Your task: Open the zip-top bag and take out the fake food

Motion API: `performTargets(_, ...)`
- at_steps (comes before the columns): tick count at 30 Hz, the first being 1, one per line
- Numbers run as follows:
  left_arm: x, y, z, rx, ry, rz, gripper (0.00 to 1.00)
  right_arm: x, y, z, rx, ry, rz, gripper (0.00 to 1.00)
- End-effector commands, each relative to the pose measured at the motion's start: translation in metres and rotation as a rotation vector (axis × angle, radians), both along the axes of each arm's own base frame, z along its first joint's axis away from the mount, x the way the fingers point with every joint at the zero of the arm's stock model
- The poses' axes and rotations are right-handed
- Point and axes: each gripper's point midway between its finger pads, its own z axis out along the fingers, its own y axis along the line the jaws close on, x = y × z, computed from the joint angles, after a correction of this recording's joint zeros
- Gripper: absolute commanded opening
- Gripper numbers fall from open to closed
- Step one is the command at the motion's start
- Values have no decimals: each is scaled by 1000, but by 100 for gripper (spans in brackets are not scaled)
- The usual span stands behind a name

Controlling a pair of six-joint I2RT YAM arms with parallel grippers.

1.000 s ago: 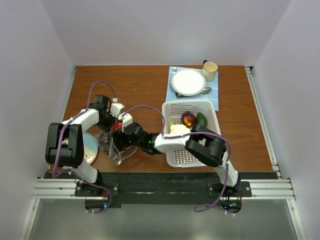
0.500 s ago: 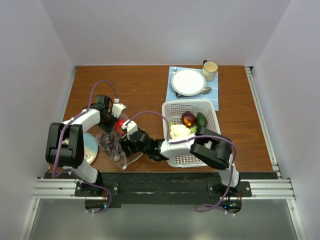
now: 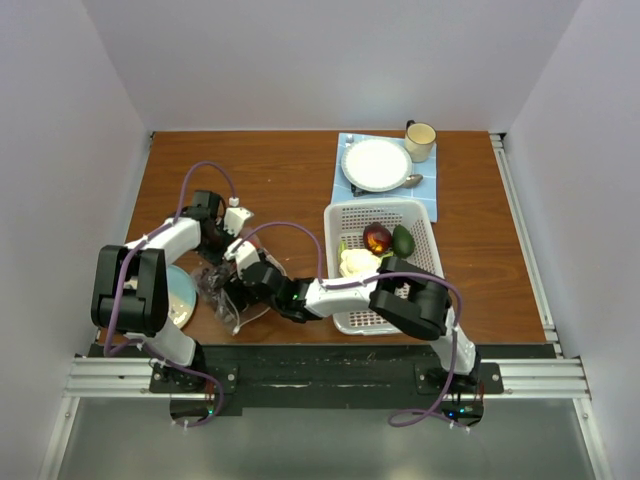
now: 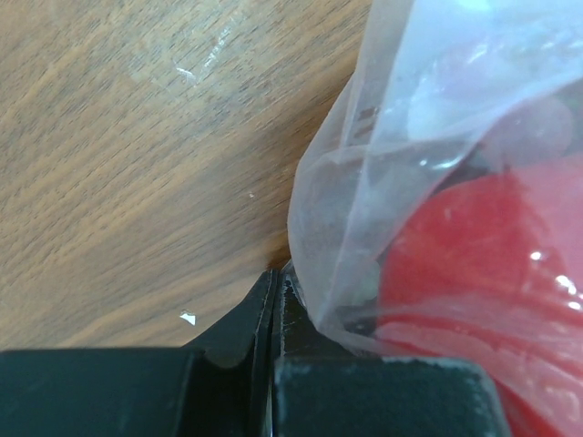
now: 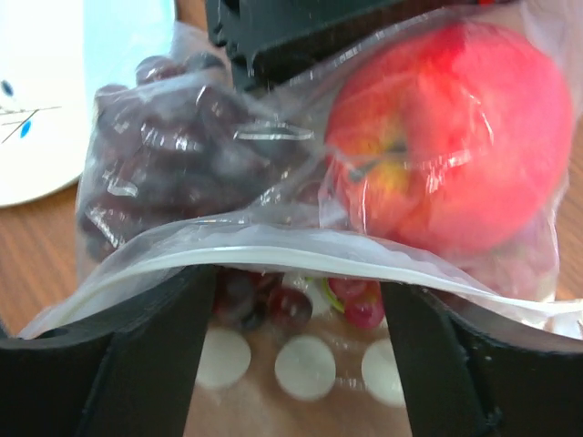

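The zip-top bag (image 3: pixel 222 297) lies crumpled at the front left of the table. Through its plastic the right wrist view shows a red apple (image 5: pixel 455 137) and dark purple grapes (image 5: pixel 173 146). My left gripper (image 3: pixel 217 246) is shut on a fold of the bag's edge (image 4: pixel 314 273), with the apple (image 4: pixel 483 264) right beside it. My right gripper (image 3: pixel 234 282) is open at the bag's mouth. Its fingers (image 5: pixel 100 364) stand wide apart under the white zip strip (image 5: pixel 301 259), touching no food. A dark red fruit (image 3: pixel 377 238), a green piece (image 3: pixel 403 240) and a cream piece (image 3: pixel 355 263) lie in the basket.
The white perforated basket (image 3: pixel 385 310) stands right of the bag, under my right arm. A pale blue plate (image 3: pixel 182 295) lies left of the bag. A white plate (image 3: pixel 376 164), a spoon and a cup (image 3: pixel 420 135) sit on a blue mat at the back.
My right arm is about where it was and its gripper is still at the bag's mouth. The apple that showed from above is now covered by the arm. The left gripper has stayed put.
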Motion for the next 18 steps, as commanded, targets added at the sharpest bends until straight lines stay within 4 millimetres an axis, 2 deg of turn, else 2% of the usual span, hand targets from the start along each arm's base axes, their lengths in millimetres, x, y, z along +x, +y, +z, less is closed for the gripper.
performTargets(1, -13, -5, 0, -7, 47, -28, 0, 12, 12, -1, 1, -32, -30, 80)
performTargets(4, -11, -4, 2, -1, 42, -33, 0, 10, 12, -10, -4, -5, -31, 79)
performTargets(9, -11, -2, 0, 2, 44, -32, 0, 0, 0, -38, -35, 41, -25, 70)
performTargets(13, -9, -2, 2, 3, 35, -33, 0, -6, -21, -70, -113, 65, -34, 62)
performTargets(16, -9, -2, 2, 5, 31, -34, 0, -10, -36, -83, -134, 76, -48, 48)
performTargets(17, -9, -2, 2, 3, 32, -33, 0, -10, -37, -81, -129, 78, -50, 39)
performTargets(18, -9, -2, 1, 5, 33, -32, 0, -11, -40, -82, -130, 80, -53, 35)
